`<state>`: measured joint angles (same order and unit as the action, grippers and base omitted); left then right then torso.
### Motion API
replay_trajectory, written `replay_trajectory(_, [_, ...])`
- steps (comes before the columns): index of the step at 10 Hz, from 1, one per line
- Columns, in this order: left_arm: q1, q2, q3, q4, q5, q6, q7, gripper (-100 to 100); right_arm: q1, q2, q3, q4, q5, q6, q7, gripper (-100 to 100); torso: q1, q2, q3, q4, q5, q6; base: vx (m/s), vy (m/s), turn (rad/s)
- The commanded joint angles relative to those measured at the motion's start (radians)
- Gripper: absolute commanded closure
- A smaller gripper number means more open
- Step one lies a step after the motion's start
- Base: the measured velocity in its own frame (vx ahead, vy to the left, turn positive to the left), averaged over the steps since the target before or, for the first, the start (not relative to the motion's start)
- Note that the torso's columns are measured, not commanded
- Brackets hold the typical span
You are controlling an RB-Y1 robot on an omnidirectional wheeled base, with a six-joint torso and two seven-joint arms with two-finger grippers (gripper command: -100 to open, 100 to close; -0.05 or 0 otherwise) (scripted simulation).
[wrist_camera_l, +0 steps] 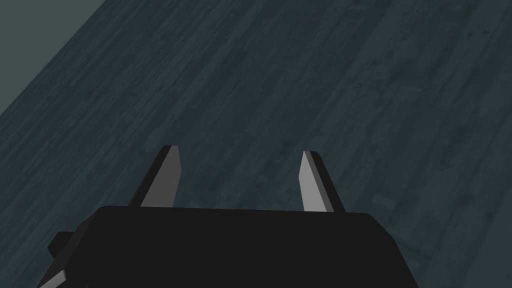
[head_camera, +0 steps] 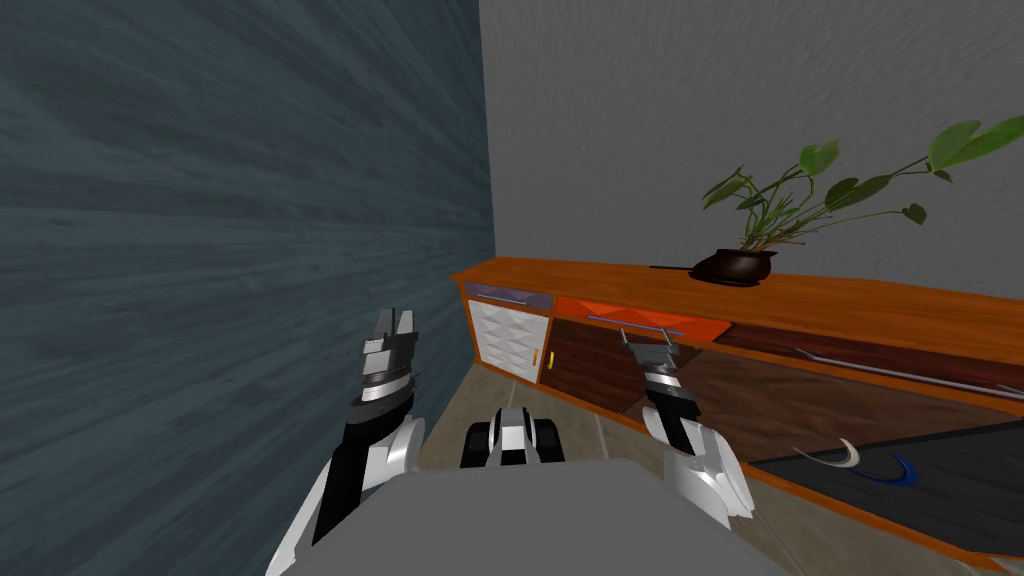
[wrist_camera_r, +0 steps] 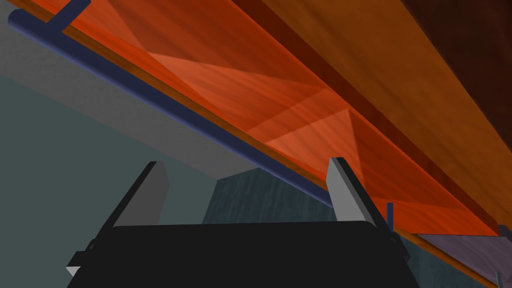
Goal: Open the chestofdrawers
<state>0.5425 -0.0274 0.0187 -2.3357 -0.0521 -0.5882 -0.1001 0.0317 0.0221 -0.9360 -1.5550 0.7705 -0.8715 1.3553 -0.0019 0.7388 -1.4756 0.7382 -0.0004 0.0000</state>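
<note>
- Two walls meet in a corner: a dark blue-grey planked wall (head_camera: 220,250) on my left and a plain grey wall (head_camera: 700,100) ahead.
- One long orange-brown wooden chest of drawers (head_camera: 850,300) stands against the grey wall, and its left end is close to the corner.
- Its front shows three drawer fronts in the top row:
  - a pale purple-grey drawer (head_camera: 507,292) at the left end;
  - an orange drawer (head_camera: 640,318) next to it;
  - a long dark brown drawer (head_camera: 860,355) beyond that.
- Each of the three drawer fronts carries one bar handle.
- Below the purple-grey drawer sits one white faceted door (head_camera: 508,338) with a small yellow pull (head_camera: 551,358).
- One leafy green plant in a dark pot (head_camera: 735,265) stands on the chest's top, behind the long dark brown drawer.
- There are two hands.
- The right hand (head_camera: 648,345) is raised in front of the orange drawer (wrist_camera_r: 280,100), with its fingers spread wide and nothing held.
- In the right wrist view the right hand (wrist_camera_r: 247,164) sits just under the drawer's dark bluish bar handle (wrist_camera_r: 175,112).
- The bar runs slantwise across the gap between the fingers and passes behind one finger (wrist_camera_r: 345,190); I cannot tell whether they touch.
- The left hand (head_camera: 393,320) hangs beside the planked wall, well apart from the chest.
- In its own wrist view the left hand (wrist_camera_l: 240,150) has its fingers wide apart and holds nothing.
- In the head view the orange drawer's bar handle (head_camera: 635,322) lies just above the right hand's fingertips.
</note>
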Motion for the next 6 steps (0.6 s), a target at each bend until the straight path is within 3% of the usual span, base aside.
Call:
replay_trajectory(1, [0.000, 0.000, 0.000, 0.000, 0.000, 0.000, 0.000, 0, -0.011, -0.033, 0.009, -0.014, 0.007, 0.043, -0.028, -100, 0.001, -0.001, 0.000, 0.000, 0.000, 0.000, 0.032, 0.018, 0.013])
replay_trajectory(3, [0.000, 0.000, 0.000, 0.000, 0.000, 0.000, 0.000, 0, -0.018, -0.056, 0.015, -0.023, 0.012, 0.072, -0.046, -100, 0.002, -0.001, -0.001, 0.000, 0.001, 0.000, 0.029, 0.015, 0.012])
replay_trajectory(4, [0.000, 0.000, 0.000, 0.000, 0.000, 0.000, 0.000, 0, -0.015, -0.049, 0.013, -0.020, 0.011, 0.061, -0.040, -100, 0.002, -0.001, -0.001, 0.000, 0.000, 0.000, 0.013, 0.006, 0.003])
replay_trajectory(5, [0.000, 0.000, 0.000, 0.000, 0.000, 0.000, 0.000, 0, -0.009, -0.028, 0.007, -0.011, 0.006, 0.036, -0.023, 100, 0.002, 0.000, 0.000, 0.000, 0.000, 0.000, -0.013, -0.004, -0.018])
replay_trajectory(6, [0.000, 0.000, 0.000, 0.000, 0.000, 0.000, 0.000, 0, -0.005, -0.017, 0.004, -0.007, 0.004, 0.022, -0.014, 100, 0.001, 0.001, 0.001, 0.000, 0.000, 0.000, -0.031, -0.012, -0.004])
